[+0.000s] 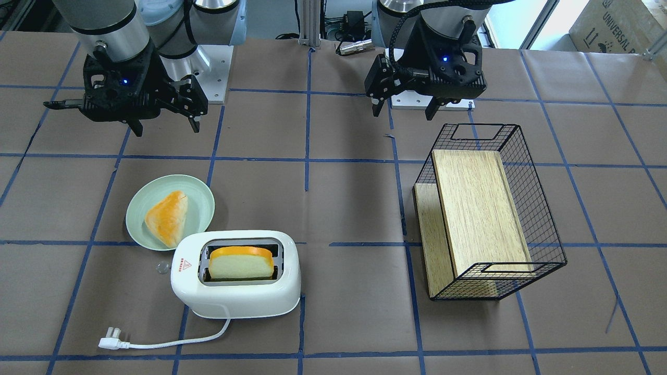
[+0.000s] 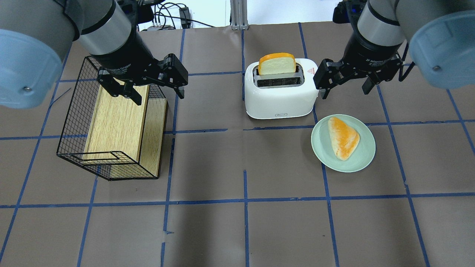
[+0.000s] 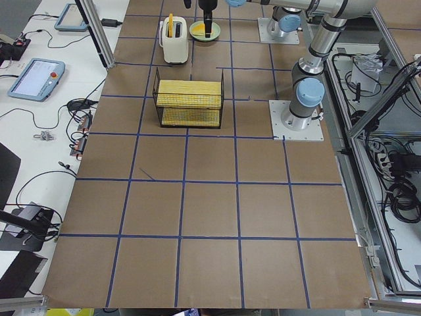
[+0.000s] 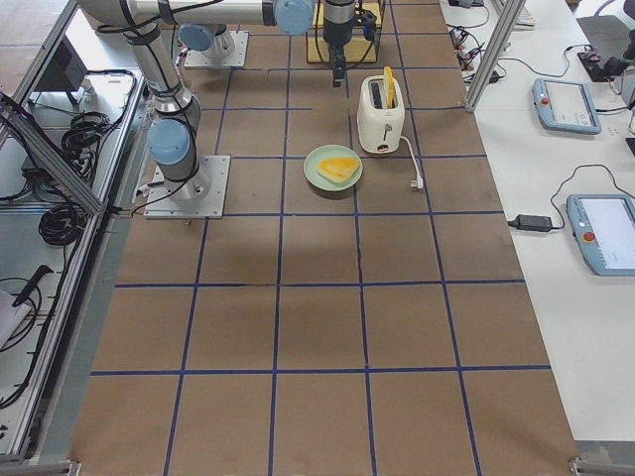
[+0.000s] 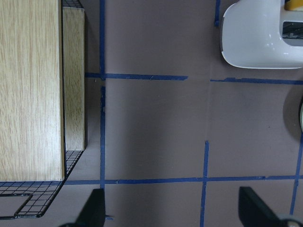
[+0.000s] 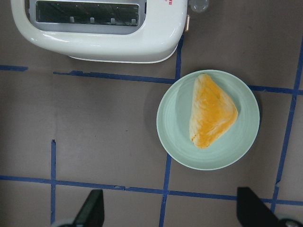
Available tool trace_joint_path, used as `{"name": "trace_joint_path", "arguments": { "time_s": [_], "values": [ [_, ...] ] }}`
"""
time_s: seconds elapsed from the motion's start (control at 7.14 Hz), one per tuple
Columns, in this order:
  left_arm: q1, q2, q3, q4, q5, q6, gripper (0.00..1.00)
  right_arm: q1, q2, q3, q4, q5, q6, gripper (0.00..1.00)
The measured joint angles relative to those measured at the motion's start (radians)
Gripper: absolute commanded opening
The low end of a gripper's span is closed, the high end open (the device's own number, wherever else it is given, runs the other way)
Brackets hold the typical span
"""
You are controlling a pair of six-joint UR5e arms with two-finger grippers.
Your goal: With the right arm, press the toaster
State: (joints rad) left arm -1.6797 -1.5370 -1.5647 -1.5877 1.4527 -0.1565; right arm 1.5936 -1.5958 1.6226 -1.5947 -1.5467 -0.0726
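Note:
The white toaster point(image 1: 237, 291) stands on the table with a slice of bread point(image 1: 241, 263) upright in one slot. It also shows in the overhead view point(image 2: 280, 100) and at the top of the right wrist view point(image 6: 104, 45). A clear lever knob point(image 1: 163, 267) sticks out of its end by the red sticker. My right gripper point(image 2: 346, 92) is open and empty. It hovers high, beside the toaster's sticker end and above the plate's robot side. My left gripper point(image 2: 159, 97) is open and empty above bare table between the wire basket and the toaster.
A pale green plate point(image 2: 365, 155) with a triangular bread piece point(image 2: 343, 138) lies next to the toaster. The toaster's white cord and plug point(image 1: 112, 341) trail on the far side. A black wire basket point(image 2: 74, 122) holding a wooden box lies on the left arm's side.

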Motion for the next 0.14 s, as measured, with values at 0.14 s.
{"name": "trace_joint_path", "arguments": {
  "time_s": [0.14],
  "values": [
    [0.0, 0.0, 0.0, 0.0, 0.0, 0.0, 1.0, 0.0, 0.001, 0.002, -0.001, 0.002, 0.0, 1.0]
  ]
}}
